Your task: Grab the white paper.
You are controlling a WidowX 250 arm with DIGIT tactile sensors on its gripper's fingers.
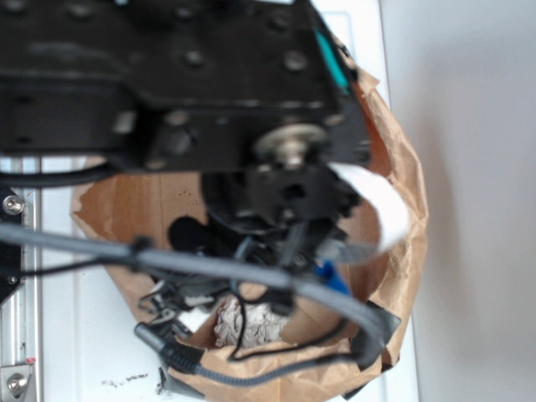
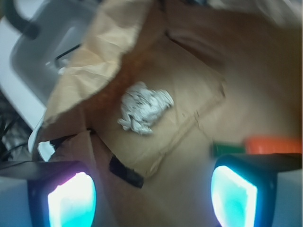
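Inside the brown bag [image 2: 189, 80], white paper [image 2: 143, 108] lies beyond the spread claw [image 2: 152, 195], untouched.

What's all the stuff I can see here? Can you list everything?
Paper: one, off-white, crumpled ball lying on the bag's floor.
Bag: one, brown, open, standing on the white surface.
Carrot: one, orange with a green end, in the bag at the right of the wrist view, partly hidden.
Tray: one, grey, outside the bag, upper left in the wrist view.
Arm: one, black, with cables, reaching into the bag.
Gripper: one, black with glowing pads, open, apart from the paper.
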